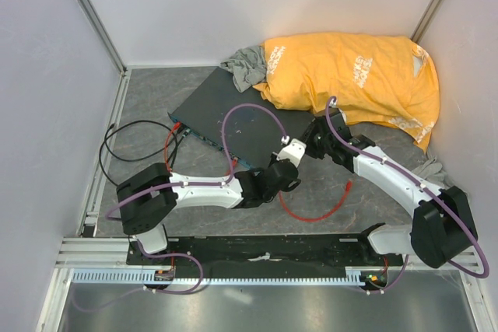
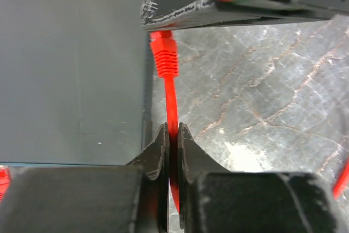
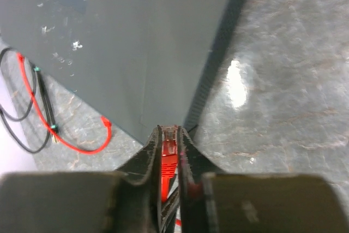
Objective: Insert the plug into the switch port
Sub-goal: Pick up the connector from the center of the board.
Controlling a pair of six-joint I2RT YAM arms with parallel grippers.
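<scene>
1. Up close, red plug with ribbed boot, on thin red cable; poised just off the grey switch box corner, above the marbled counter.
2. Clamped tight on the cable, just below the boot: left claw. Closed round the plug body: right claw.
3. Seen only from top: blue-green port edge; plug hidden there between the claws.

Grey marbled table — bearing a flat dark box, orange cloth, red cable, black cable.
</scene>
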